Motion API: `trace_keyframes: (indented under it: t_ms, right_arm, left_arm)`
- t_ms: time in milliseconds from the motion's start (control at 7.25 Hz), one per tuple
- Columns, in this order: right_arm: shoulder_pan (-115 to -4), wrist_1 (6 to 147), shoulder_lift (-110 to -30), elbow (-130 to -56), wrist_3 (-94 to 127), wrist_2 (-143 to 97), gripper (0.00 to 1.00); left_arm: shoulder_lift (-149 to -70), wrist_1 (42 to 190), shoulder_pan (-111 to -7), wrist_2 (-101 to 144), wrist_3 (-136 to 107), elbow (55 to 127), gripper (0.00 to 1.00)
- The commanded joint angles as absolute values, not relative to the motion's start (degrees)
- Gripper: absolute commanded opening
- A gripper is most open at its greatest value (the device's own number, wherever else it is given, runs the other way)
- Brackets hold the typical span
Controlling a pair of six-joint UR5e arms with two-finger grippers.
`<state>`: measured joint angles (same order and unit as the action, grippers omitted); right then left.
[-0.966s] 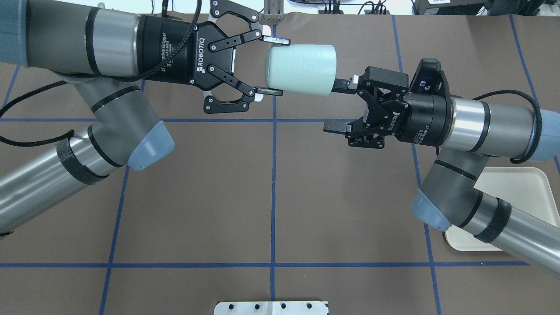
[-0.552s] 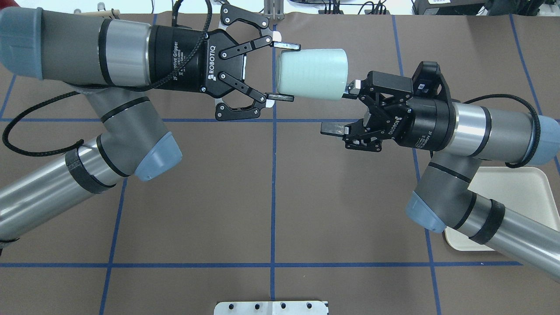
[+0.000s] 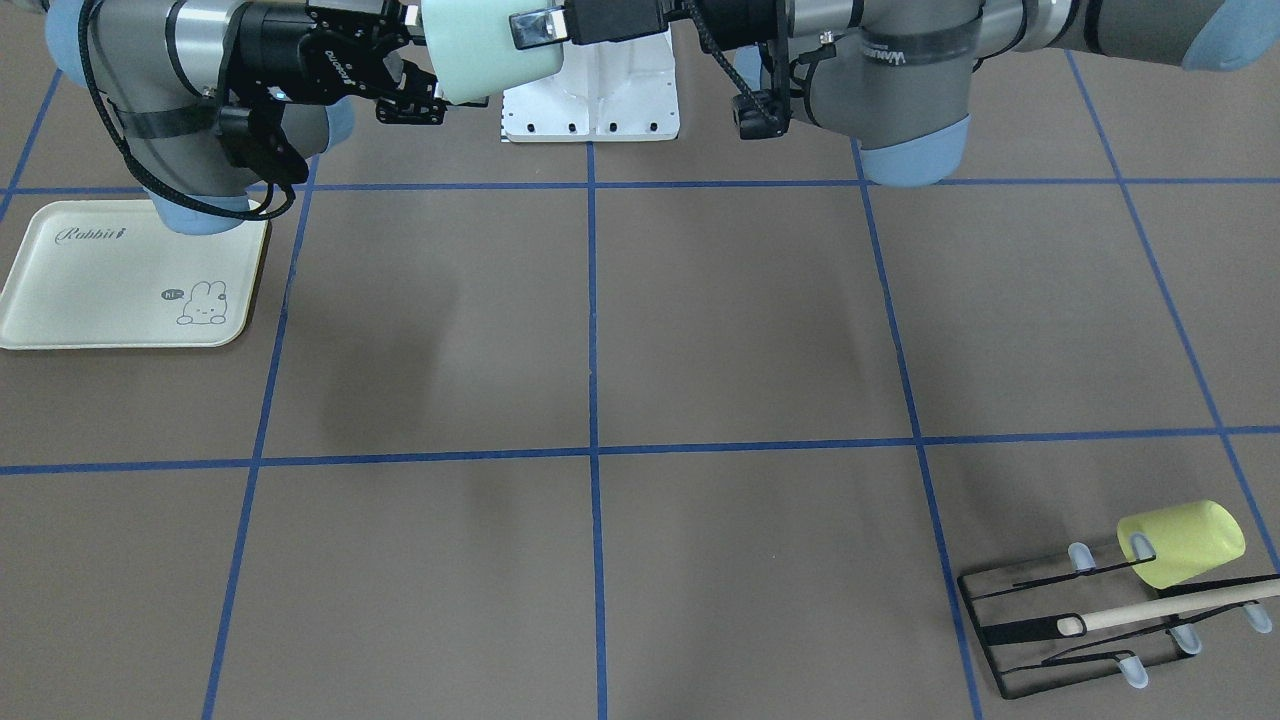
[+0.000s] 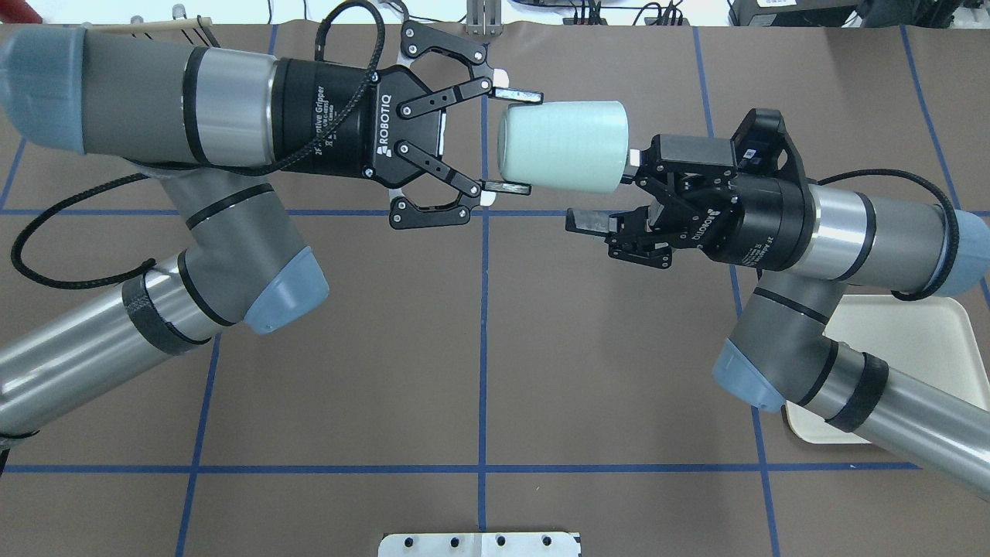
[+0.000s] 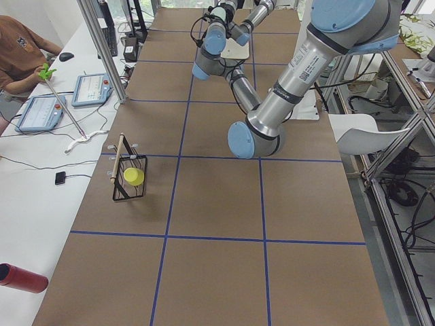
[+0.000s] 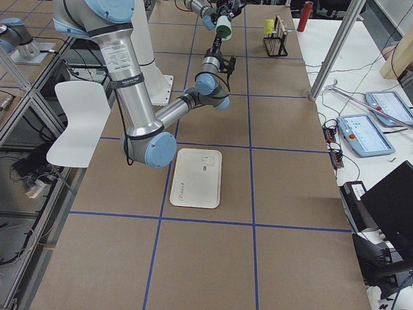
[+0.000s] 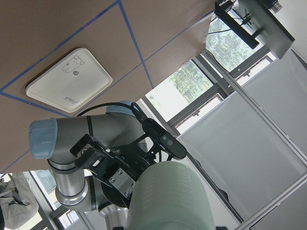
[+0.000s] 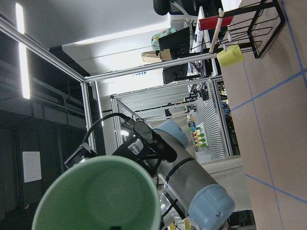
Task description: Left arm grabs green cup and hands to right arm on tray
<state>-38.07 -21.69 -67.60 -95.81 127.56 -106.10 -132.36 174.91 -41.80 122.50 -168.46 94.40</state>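
The green cup (image 4: 561,147) hangs on its side high above the table, its mouth turned toward the right arm. My left gripper (image 4: 514,141) is shut on the cup's base end, one finger on each side. My right gripper (image 4: 607,193) is open at the cup's mouth. One of its fingers reaches the rim and the other finger (image 4: 584,222) lies outside, apart from the cup's wall. The cup's open mouth fills the lower left of the right wrist view (image 8: 96,196). The cream tray (image 3: 100,290) lies flat on the table under the right arm.
A pale yellow cup (image 3: 1185,545) hangs on a black wire rack (image 3: 1080,620) with a wooden stick, at the far corner on my left side. A white base plate (image 3: 590,100) sits by the robot. An operator sits at a side desk (image 5: 20,61).
My left gripper has carried the cup to the right, toward the right gripper. The cup's mouth has come up to the right gripper's fingers. The right gripper has shifted slightly.
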Motion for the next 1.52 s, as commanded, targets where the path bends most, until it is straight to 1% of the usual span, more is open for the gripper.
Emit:
trace_keyframes:
  t_ms: [0,138,276,414,552,690,966,1241,1379]
  right_arm:
    - [-37.97,-21.88,-67.41,-95.8,127.53,-106.0,0.73]
    - [-37.97,-21.88,-67.5,-95.8,127.62,-106.0,0.46]
    - [-37.79,-21.97,-67.5,-95.8,127.53,-106.0,0.13]
    - [-37.79,-21.97,-67.5,-95.8,127.62,-106.0,0.0]
    - [-37.62,-21.97,-67.5,-95.8,127.53,-106.0,0.0]
    - [-37.62,-22.23,-67.5,-95.8,127.62,-105.91,0.0]
    - [-37.62,-22.32,-67.67,-95.8,127.88,-105.38,0.0]
    - [-38.23,-23.11,-69.51,-95.89,127.97,-105.12,0.0]
    - [-38.32,-26.25,-74.83,-95.71,127.53,-103.12,0.0]
  left_arm:
    - [-132.36,174.9,-40.52,122.43,-168.66,94.48,0.0]
    - [-132.36,174.9,-40.52,122.43,-168.66,94.48,0.0]
    - [-132.36,174.9,-40.52,122.43,-168.58,94.57,0.0]
    - [-132.36,174.9,-40.52,122.43,-168.57,94.48,0.0]
    - [-132.36,174.9,-40.52,122.43,-168.57,94.48,0.29]
    - [-132.36,174.64,-40.34,122.43,-168.49,94.4,0.99]
    - [-132.19,174.11,-40.52,122.52,-168.05,95.53,1.0]
    - [-131.32,173.67,-43.48,124.79,-167.96,96.41,1.0]
    - [-130.35,173.32,-48.03,131.07,-166.74,96.15,1.0]
